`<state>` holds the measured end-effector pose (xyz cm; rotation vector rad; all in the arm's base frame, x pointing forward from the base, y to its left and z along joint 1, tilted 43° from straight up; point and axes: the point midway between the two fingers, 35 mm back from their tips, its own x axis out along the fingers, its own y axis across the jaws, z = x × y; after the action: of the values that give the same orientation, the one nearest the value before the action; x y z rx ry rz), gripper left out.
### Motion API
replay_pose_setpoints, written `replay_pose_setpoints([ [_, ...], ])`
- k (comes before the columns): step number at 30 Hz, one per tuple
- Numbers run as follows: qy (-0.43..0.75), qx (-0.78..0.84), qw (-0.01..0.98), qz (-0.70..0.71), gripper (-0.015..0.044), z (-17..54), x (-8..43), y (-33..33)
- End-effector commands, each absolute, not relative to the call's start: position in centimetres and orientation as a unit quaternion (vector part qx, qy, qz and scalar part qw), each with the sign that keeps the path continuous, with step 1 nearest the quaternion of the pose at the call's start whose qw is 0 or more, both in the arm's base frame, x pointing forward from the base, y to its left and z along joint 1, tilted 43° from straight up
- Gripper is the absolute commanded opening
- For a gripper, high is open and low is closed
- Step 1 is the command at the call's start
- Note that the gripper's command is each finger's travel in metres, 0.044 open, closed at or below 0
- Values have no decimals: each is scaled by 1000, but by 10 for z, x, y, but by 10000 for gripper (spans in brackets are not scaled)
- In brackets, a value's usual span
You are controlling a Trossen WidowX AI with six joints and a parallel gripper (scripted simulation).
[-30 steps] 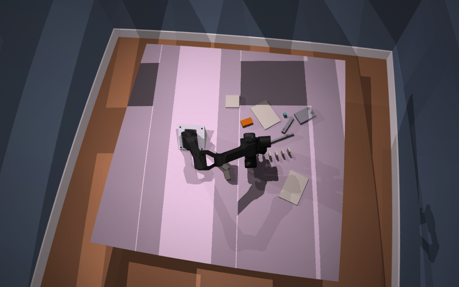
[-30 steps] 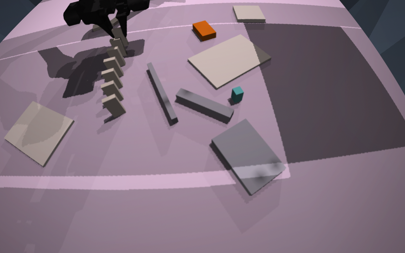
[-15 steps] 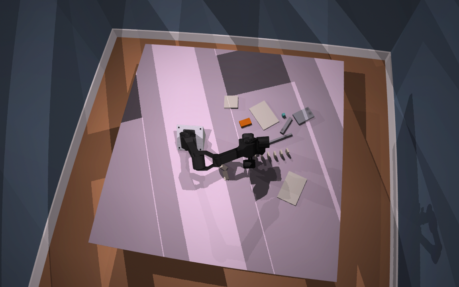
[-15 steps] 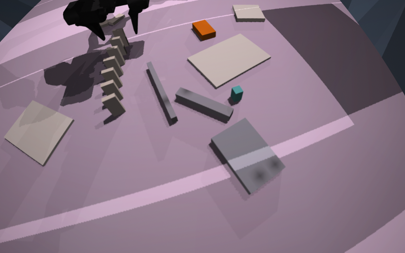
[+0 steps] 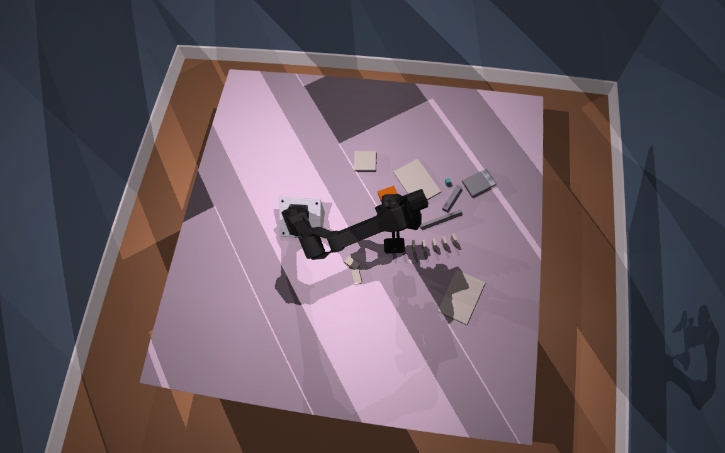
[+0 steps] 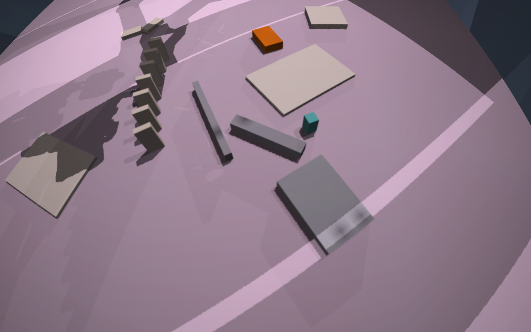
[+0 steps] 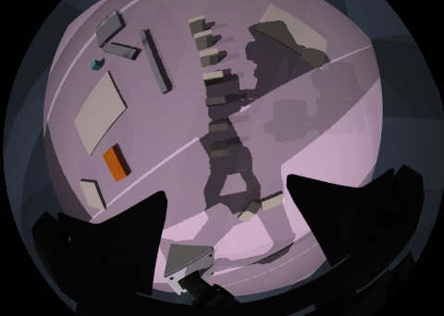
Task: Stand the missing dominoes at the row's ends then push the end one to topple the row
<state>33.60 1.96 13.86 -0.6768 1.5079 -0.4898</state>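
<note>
Overhead, the matte-black gripper [image 5: 394, 246] [image 7: 228, 190] gapes wide above slim, flat-faced, cream upright dominoes [image 5: 434, 244] [image 6: 147, 102] [image 7: 209, 58].

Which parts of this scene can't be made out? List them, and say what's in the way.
- Top: the two standing dominoes nearest the arm's base, covered by the arm and fingers.
- Top: part of the orange block, behind the arm.
- Exterior: arm and fingers, outside the frame.
- Top: the teal block's details, too small.
</note>
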Motion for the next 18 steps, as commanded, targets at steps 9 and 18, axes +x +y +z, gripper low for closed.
replay_pose_setpoints([
  [9, 703, -489, 516, 10, 440, 148, 297, -6],
  [18, 644, -652, 282, 284, 440, 142, 247, -36],
])
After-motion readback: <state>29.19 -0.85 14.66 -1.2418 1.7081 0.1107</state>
